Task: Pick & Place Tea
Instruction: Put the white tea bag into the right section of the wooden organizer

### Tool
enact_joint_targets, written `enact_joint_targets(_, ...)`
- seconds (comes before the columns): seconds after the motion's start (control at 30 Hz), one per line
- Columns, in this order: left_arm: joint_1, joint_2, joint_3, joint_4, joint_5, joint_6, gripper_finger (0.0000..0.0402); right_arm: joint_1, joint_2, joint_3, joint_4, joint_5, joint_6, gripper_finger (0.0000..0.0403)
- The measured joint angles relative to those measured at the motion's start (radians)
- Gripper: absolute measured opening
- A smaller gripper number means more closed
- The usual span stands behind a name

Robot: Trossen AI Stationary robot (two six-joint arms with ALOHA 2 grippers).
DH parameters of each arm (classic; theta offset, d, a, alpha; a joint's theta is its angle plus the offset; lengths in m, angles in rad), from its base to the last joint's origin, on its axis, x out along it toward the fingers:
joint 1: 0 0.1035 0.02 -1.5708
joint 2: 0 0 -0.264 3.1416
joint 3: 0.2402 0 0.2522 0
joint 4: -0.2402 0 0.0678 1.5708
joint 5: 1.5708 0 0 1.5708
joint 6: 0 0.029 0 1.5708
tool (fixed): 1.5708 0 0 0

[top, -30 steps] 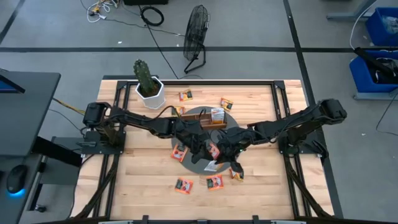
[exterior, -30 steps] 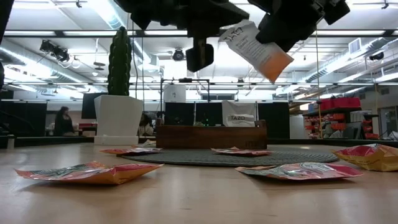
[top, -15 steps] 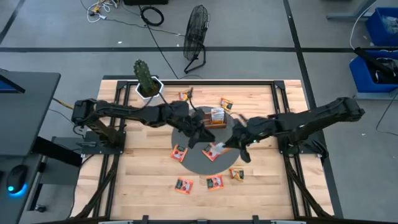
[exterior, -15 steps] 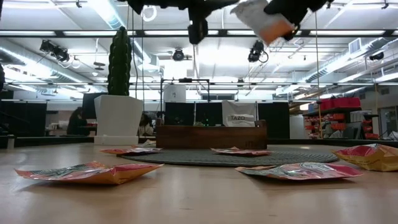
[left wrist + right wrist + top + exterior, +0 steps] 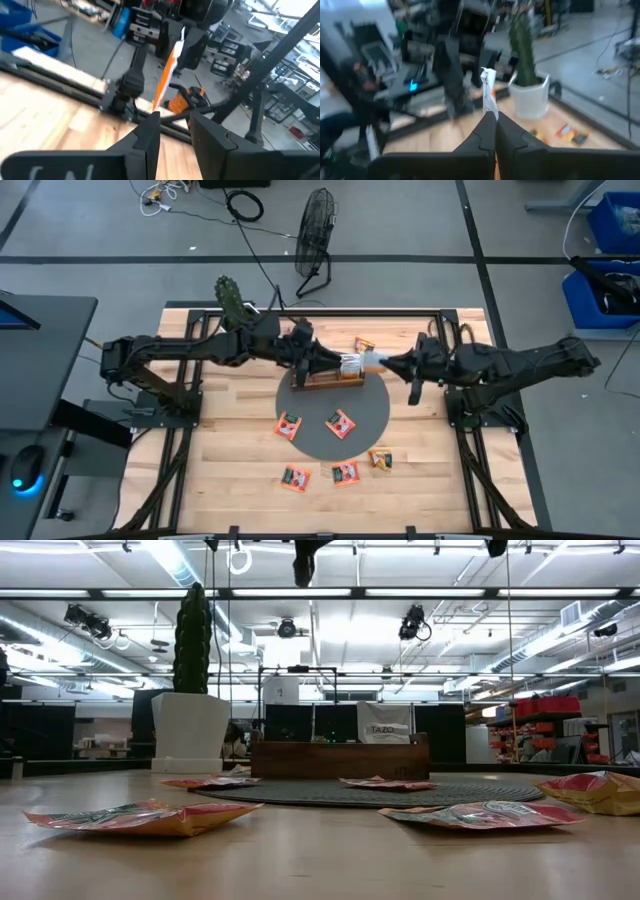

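both arms now up over the tray (image 5: 327,378), right gripper (image 5: 491,116) pinching a sachet (image 5: 488,92), left gripper (image 5: 172,119) slightly parted, holding nothing, several sachets left lying around the mat (image 5: 375,411)

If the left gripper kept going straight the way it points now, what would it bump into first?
Probably the tea sachet pinched in the right gripper, which faces the open left gripper above the wooden tray; depth is uncertain.

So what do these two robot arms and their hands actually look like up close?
Both arms are dark, nearly black, built from chunky jointed segments rising from black frames at the table's sides. The left hand and right hand each end in two flat, angular black fingers with a matte plastic look. White lettering shows on the left wrist housing, too blurred to read.
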Motion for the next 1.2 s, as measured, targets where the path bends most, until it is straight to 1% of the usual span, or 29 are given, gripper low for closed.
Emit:
enact_joint_targets(0.13,0.004,0.008,0.001,0.034,-0.043,0.059,0.0112,-0.021,0.018,0.000,0.091,0.019,-0.008,0.0000)
enact_joint_targets(0.33,0.004,0.010,-0.001,0.048,-0.050,0.176,0.0112,-0.051,0.065,0.000,0.167,0.019,-0.003,0.0000)
enact_joint_targets(0.43,0.008,0.011,-0.001,0.055,-0.050,0.202,0.0112,-0.054,0.093,0.000,0.239,-0.002,-0.002,0.0000)
enact_joint_targets(0.6,0.023,0.011,-0.001,0.064,-0.057,0.203,0.0112,-0.054,0.136,0.000,0.331,-0.031,-0.003,0.0000)
enact_joint_targets(0.73,0.044,0.011,-0.001,0.084,-0.057,0.146,0.0112,-0.054,0.158,0.000,0.342,-0.009,0.001,0.0000)
enact_joint_targets(0.8,0.051,0.011,-0.001,0.084,-0.055,0.127,0.0112,-0.056,0.168,0.000,0.343,0.018,-0.003,0.0000)
enact_joint_targets(0.93,0.054,0.011,-0.001,0.081,-0.012,0.134,0.0112,-0.073,0.169,0.000,0.343,0.027,-0.007,0.0000)
enact_joint_targets(1.1,0.065,0.011,-0.001,0.080,0.037,0.137,0.0112,-0.080,0.139,0.000,0.343,0.022,-0.057,0.0000)
enact_joint_targets(1.2,0.066,0.011,-0.001,0.080,0.048,0.124,0.0112,-0.091,0.128,0.000,0.340,0.007,-0.062,0.0000)
